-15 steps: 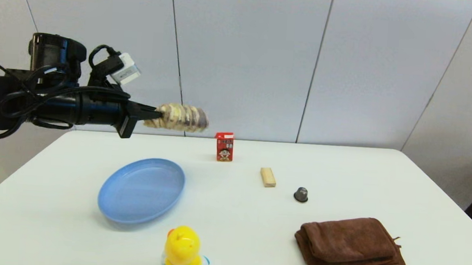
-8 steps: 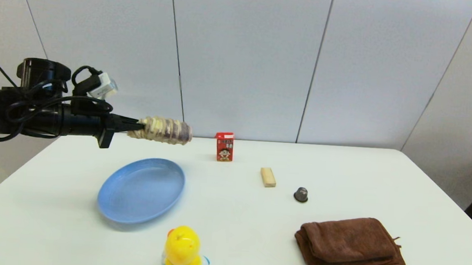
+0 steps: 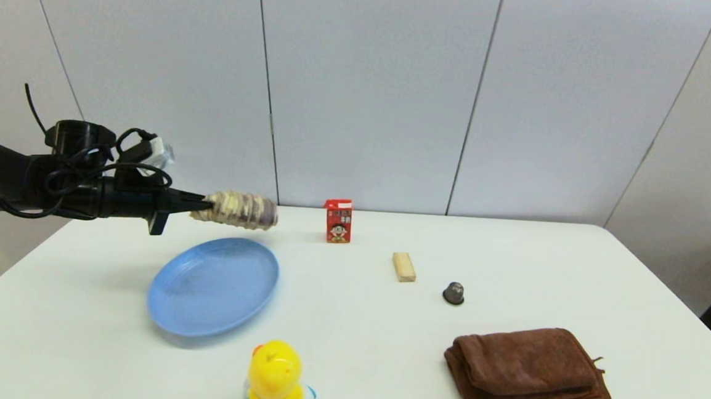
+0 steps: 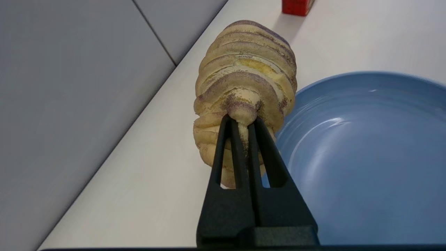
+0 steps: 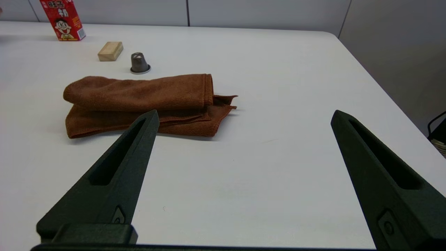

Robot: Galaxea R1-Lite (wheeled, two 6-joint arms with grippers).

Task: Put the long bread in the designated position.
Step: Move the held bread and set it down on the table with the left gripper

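The left gripper [image 3: 204, 205] is clenched on one end of the long bread [image 3: 239, 209]; the loaf juts straight beyond its fingertips, above the worktop [image 3: 360, 323]. The right gripper [image 5: 244, 116] stands wide apart, holding nothing.

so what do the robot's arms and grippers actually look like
The left arm is a black cylinder wrapped in looping black cables, with a small white box on top. The left gripper has two slim black fingers with slots. The right gripper has two black, pointed, wedge-shaped fingers with long recesses.
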